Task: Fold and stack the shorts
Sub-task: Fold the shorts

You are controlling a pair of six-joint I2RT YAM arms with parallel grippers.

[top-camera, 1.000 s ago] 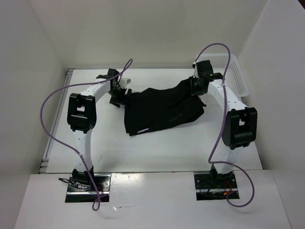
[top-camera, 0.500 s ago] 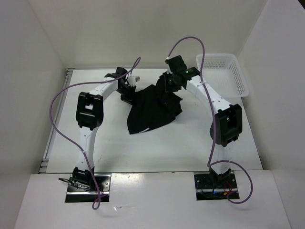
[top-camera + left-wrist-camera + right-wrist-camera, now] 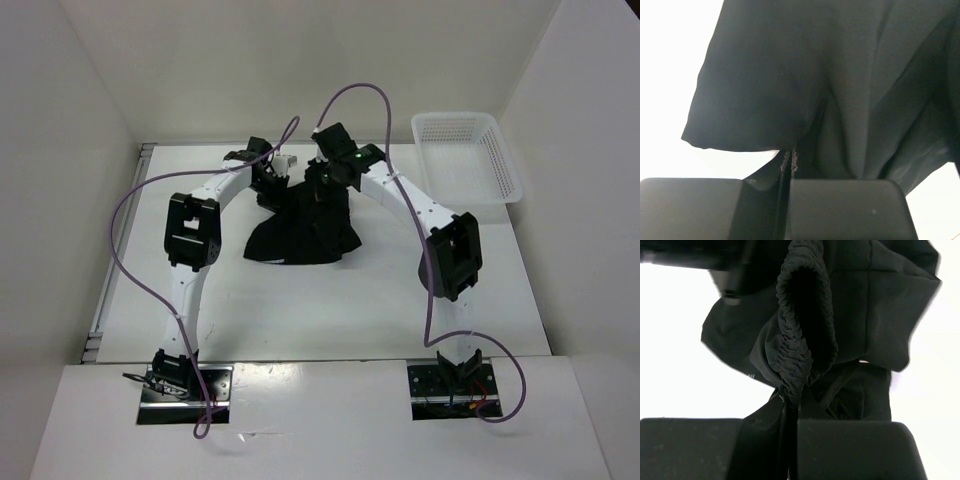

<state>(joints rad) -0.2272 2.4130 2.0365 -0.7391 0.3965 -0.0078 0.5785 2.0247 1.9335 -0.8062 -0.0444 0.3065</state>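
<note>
Top external view gives me the shorts [image 3: 300,228] as a dark bunched heap at the far middle of the table [image 3: 300,310], their upper part gathered between my two arms and the rest spilling toward me onto the white surface. My left gripper [image 3: 271,186] sits at the heap's far left edge; on the left wrist camera its jaws are pressed together with a fold of the black fabric pinched between them, the cloth hanging away in smooth folds. My right gripper [image 3: 323,190] is just beside it, at the heap's far right edge; on the right wrist camera its jaws are also closed tight, clamping the ruched elastic waistband [image 3: 802,340], which loops up in front of the lens. The two grippers are near each other but not touching. A white mesh basket [image 3: 497,160] stands well apart in the far right corner.
</note>
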